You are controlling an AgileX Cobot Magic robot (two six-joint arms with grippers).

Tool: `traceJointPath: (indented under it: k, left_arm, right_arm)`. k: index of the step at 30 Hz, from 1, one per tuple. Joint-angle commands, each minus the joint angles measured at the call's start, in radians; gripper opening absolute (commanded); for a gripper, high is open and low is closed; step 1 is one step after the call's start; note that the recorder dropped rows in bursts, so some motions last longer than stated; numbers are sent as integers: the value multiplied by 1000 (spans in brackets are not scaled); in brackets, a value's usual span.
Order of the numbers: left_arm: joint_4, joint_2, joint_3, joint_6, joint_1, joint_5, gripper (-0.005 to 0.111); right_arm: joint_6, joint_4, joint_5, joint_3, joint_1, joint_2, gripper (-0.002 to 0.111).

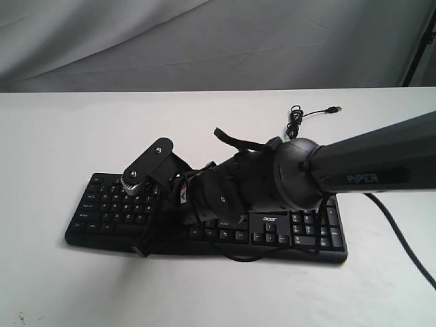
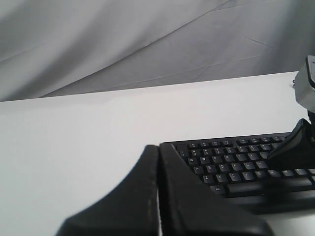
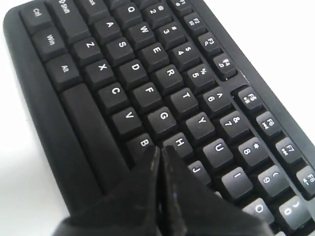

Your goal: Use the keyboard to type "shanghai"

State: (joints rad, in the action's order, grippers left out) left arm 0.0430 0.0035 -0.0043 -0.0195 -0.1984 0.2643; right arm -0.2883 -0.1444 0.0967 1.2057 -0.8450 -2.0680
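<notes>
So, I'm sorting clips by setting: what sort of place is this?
Probably a robot lab test bench, not an office: a plain white table, a grey cloth backdrop hung behind it, and a lone keyboard whose USB cable lies unplugged.

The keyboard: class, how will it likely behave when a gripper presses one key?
The keyboard lies flat and wide on the table, so it probably won't tip. Its plastic body looks stiff; likely only a key under the shut right gripper gives. An angled push might slide it on the smooth table.
</notes>
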Motion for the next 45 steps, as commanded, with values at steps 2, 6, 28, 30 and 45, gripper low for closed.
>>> traceJointPath:
  k: [2,6,28,30,45]
  left_arm:
    - [1,-3,4,-3,-4,-5,0]
    - [1,-3,4,-3,-4,-5,0]
    - [1,-3,4,-3,-4,-5,0]
    - [1,-3,4,-3,-4,-5,0]
    - [1,-3,4,-3,-4,-5,0]
  right_arm:
    - [5,-4,-21,-5,-2,1,0]
    - [5,-4,-41,-5,-1,-23,0]
    - [5,-12,20,79,8,-19,0]
    - [1,-12,49,123,8,-39,0]
    - [-10,-12,39,168,8,-105,0]
